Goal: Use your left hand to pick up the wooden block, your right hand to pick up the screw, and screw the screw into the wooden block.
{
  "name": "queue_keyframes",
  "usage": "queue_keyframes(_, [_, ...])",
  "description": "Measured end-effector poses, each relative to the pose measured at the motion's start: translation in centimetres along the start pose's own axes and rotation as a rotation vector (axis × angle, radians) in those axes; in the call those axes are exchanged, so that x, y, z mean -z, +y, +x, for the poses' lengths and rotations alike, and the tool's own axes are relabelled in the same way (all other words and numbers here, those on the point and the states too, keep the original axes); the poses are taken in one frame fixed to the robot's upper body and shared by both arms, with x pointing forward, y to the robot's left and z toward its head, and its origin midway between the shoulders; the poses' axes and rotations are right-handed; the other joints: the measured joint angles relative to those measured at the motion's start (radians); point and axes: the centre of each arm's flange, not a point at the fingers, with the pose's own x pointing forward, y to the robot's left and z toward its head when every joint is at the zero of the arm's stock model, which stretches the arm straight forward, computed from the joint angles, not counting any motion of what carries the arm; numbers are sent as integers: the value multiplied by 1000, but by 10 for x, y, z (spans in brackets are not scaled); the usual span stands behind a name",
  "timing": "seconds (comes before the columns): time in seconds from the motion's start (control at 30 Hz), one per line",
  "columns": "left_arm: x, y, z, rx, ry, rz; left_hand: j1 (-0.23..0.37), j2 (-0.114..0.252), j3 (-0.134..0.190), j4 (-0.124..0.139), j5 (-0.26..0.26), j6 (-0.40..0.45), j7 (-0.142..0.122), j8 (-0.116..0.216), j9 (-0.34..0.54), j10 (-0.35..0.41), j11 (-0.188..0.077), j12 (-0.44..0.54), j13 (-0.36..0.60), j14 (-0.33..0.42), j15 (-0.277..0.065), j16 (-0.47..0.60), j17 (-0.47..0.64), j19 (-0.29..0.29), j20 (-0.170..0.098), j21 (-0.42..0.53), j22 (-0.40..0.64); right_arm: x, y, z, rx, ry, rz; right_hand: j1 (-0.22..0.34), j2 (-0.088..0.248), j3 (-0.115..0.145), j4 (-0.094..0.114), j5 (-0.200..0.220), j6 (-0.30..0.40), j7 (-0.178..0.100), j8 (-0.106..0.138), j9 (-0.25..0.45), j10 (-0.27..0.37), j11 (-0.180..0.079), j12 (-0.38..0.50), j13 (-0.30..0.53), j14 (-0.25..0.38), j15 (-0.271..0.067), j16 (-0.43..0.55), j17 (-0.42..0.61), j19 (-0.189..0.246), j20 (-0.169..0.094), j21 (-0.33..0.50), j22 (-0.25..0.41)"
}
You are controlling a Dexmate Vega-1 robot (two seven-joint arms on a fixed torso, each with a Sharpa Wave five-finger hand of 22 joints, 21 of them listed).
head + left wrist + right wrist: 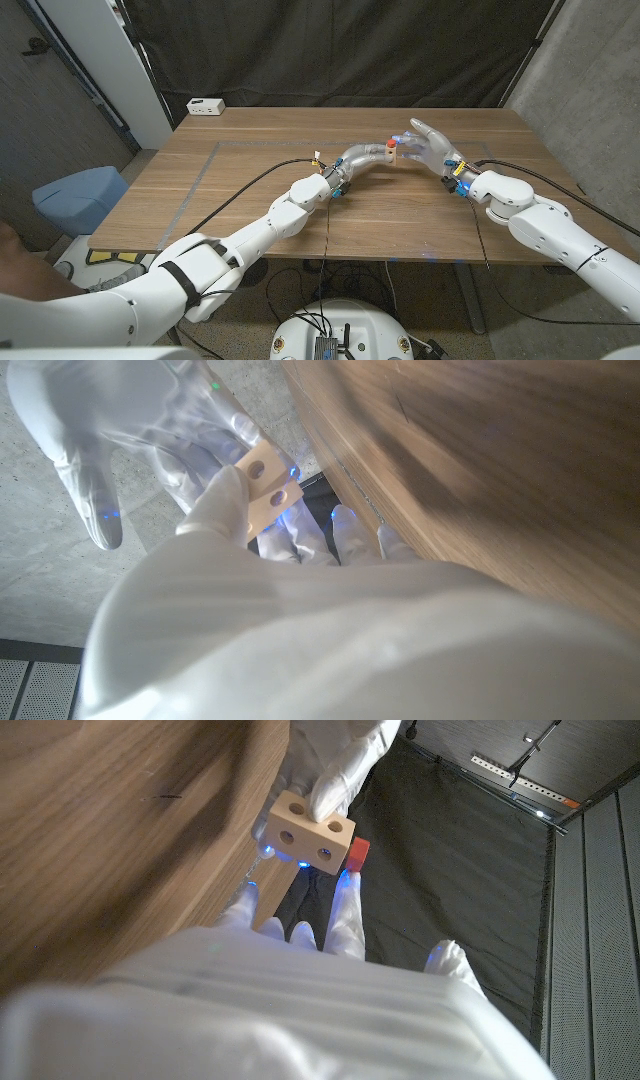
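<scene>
Closest to my head camera, both arms reach in from the bottom corners and meet past the middle of the tabletop [250, 190], toward twelve o'clock. My left hand [362, 160] holds the wooden block [310, 832] lifted off the surface, its fingers [225, 500] pinched on it with the drilled holes showing. My right hand [432, 143] sits just at the block's three o'clock side, fingers partly spread; a red part, which I take for the screw [359, 850], shows at the block's far side, though I cannot tell whether the right fingers actually grip it. I judge the step to be threading: keep the block steady, line the shank with the hole, and turn gently without side pressure.
</scene>
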Motion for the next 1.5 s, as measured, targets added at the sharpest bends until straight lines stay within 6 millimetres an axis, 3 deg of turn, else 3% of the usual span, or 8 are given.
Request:
queue_keyframes(0.47, [0, -1, 0, 0, 0, -6, 0, 0, 0, 0, 1, 0, 0, 0, 0, 0, 0, 0, 0, 0, 0, 0, 0, 0, 0, 0, 0, 0, 0, -6, 24, 3, 3, 0, 0, 0, 0, 7, 80, 17, 20, 0, 48, -11, 8, 0, 0, 0, 10, -3, 15, -7, 0, 0])
queue_keyframes(0.6, [3, -1, -1, 0, 6, -12, 0, 0, 0, 0, 1, 0, 0, 0, 0, 0, 0, 0, 0, 0, 0, 0, 0, 0, 0, 0, 0, 0, 1, -7, 28, 5, 3, 0, 0, 0, 0, 7, 98, 20, 23, 0, 65, -1, 11, 0, 2, -2, 10, -3, 23, -5, 0, 0])
queue_keyframes(1.1, [4, 0, 1, 1, 9, -18, 0, 0, 0, 0, 0, 0, 0, 0, 1, 0, 0, 0, 0, 0, 0, 0, 0, 0, 0, 0, 0, 0, 2, -9, 32, 8, 3, 4, 4, 0, 0, 11, 170, 30, 40, 0, 110, -2, 19, 0, 15, -14, 13, -3, 34, -9, 0, 0])
queue_keyframes(1.5, [5, 0, 1, 0, 10, -18, 2, 2, 0, 0, -1, 0, 0, 0, 4, -3, 4, 0, 0, 0, 0, 0, 0, 0, 0, 0, 0, -1, 2, -6, -9, 11, 7, 9, 9, 0, 0, 11, 167, 28, 35, 0, 117, 1, 16, 0, 15, -14, 13, -3, 36, -7, 0, 0])
